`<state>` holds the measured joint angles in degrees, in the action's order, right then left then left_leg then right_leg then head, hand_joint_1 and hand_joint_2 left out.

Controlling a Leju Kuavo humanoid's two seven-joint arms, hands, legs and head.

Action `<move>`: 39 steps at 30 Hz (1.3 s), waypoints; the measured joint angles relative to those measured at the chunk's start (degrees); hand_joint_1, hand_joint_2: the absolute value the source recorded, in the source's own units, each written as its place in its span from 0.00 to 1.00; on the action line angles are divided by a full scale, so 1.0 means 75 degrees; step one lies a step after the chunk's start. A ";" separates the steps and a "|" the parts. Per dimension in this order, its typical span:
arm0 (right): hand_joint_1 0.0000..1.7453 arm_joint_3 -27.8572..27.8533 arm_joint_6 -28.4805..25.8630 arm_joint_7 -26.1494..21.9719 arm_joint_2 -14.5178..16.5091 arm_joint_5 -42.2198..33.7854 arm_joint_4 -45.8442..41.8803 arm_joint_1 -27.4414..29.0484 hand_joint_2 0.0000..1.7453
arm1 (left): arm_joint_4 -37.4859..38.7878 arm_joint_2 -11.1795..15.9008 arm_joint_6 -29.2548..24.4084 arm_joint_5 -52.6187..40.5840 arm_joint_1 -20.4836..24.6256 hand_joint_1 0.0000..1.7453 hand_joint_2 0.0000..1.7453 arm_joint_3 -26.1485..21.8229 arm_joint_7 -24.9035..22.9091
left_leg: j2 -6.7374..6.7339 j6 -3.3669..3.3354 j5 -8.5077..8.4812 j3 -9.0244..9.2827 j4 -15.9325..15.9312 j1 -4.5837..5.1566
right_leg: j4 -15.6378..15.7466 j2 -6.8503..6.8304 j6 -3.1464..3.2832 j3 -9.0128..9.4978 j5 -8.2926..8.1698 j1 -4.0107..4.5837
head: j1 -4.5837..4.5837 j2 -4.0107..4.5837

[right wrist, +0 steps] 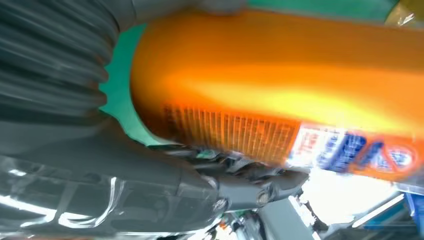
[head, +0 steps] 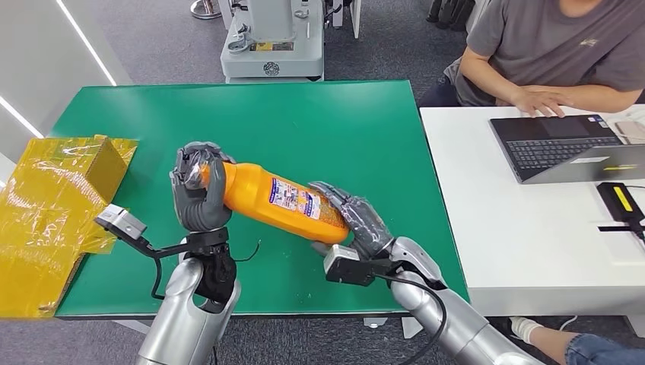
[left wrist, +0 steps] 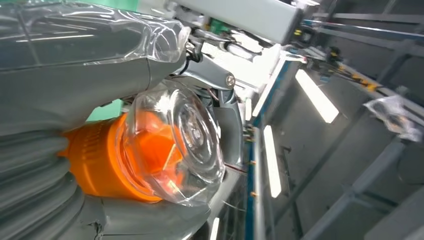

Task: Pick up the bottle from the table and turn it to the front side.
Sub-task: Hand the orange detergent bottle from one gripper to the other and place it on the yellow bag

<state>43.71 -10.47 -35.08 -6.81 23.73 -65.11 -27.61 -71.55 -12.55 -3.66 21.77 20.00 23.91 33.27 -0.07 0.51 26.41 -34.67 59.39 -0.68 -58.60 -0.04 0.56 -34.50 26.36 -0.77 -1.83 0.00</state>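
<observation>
Left hand (head: pixel 199 190) gripping bottle (head: pixel 278 199) cap, right hand (head: pixel 351 217) open around base

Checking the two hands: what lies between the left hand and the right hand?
In the head view, only the orange bottle spans that stretch: the left hand grips its cap end, the right hand is open around its base end.

Orange bottle (head: pixel 278 199) with printed label and clear cap, lying nearly horizontal, raised above the green table (head: pixel 319 122).

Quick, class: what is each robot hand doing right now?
Left hand: holding the bottle at its cap end.
Right hand: open around the bottle at its base.
</observation>
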 joint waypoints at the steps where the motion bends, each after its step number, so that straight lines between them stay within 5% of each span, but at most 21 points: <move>1: 0.00 -0.0001 -0.0059 0.0036 0.0001 -0.0039 -0.0001 0.0000 0.00 | 0.0001 0.0000 -0.0004 0.0009 0.0004 1.00 1.00 0.0000 0.0000 | 0.0000 0.0000 0.0000 0.0000 0.0000 0.0000 | 0.0000 0.0000 0.0000 0.0000 0.0000 0.0000 | -0.0001 0.0000; 24: 0.00 -0.0221 -0.0667 0.0295 0.0004 -0.0763 -0.0592 0.0287 0.00 | 0.0028 -0.0031 -0.0090 0.0071 0.0028 1.00 1.00 0.0000 -0.0023 | 0.0000 0.0000 0.0000 -0.0002 0.0000 0.0000 | 0.0000 0.0000 0.0000 -0.0001 0.0000 0.0000 | 0.0001 0.0000; 39: 0.00 -0.0782 -0.1857 -0.0143 0.0083 -0.2315 -0.2727 0.1744 0.00 | 0.0016 0.0154 -0.0656 0.0176 -0.0053 1.00 1.00 -0.0048 0.0174 | 0.0005 0.0001 0.0002 -0.0010 -0.0003 0.0000 | 0.0000 -0.0006 0.0000 -0.0006 0.0004 0.0000 | 0.0001 0.0000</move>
<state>37.85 -24.40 -36.16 -6.18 6.36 -85.56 -14.54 -71.43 -11.39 -8.58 23.09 19.60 23.55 34.57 -0.04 0.52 26.43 -34.75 59.36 -0.68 -58.60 -0.09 0.55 -34.55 26.39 -0.77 -1.82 0.00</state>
